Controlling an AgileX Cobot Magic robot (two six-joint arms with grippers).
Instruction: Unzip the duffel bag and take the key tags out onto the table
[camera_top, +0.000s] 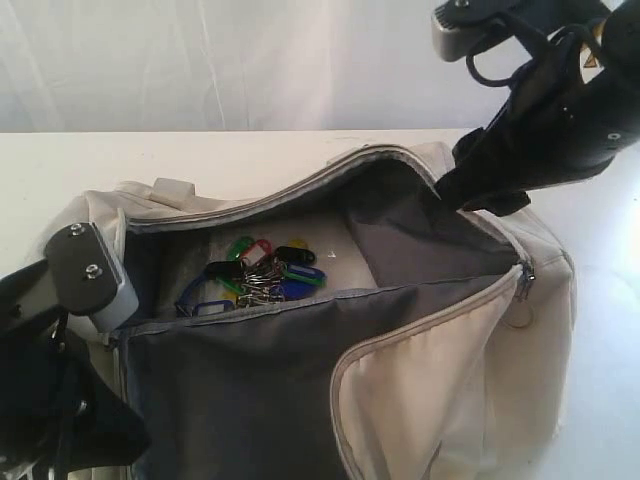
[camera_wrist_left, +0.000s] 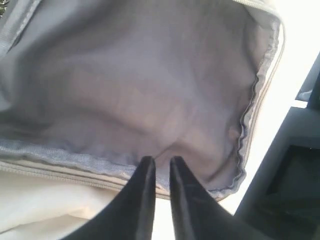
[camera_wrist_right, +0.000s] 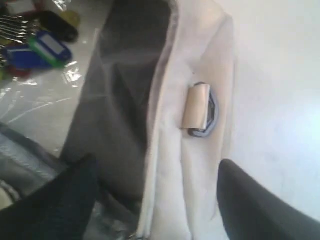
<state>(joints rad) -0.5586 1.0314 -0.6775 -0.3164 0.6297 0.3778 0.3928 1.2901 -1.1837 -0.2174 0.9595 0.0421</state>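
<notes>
Tags lie in a bunch on the floor of the bag, near its back wall. The bag sits on the white desk. The long zip is open, so we can see right in. The tags are not out yet.

We think the tags are light, hard and a bit slippery, since they are small bits of plastic. They hang on metal rings that are all tangled up, so they will likely come up as one clump and swing. The best spot to hold looks like the middle of the clump, where rings and tags cross. One flat tag at the edge could slide out. They lie on a shiny clear sheet, and we should not pinch that too.

The bag is soft and floppy. Its sides sag and may fall over the hole if nothing holds them.

The left pincer is clenched with its tips on the grey hem of the bag, and it seems to pinch that hem. The right pincer is spread wide over the end rim of the bag and grips nothing. It is well apart from the tags.
</notes>
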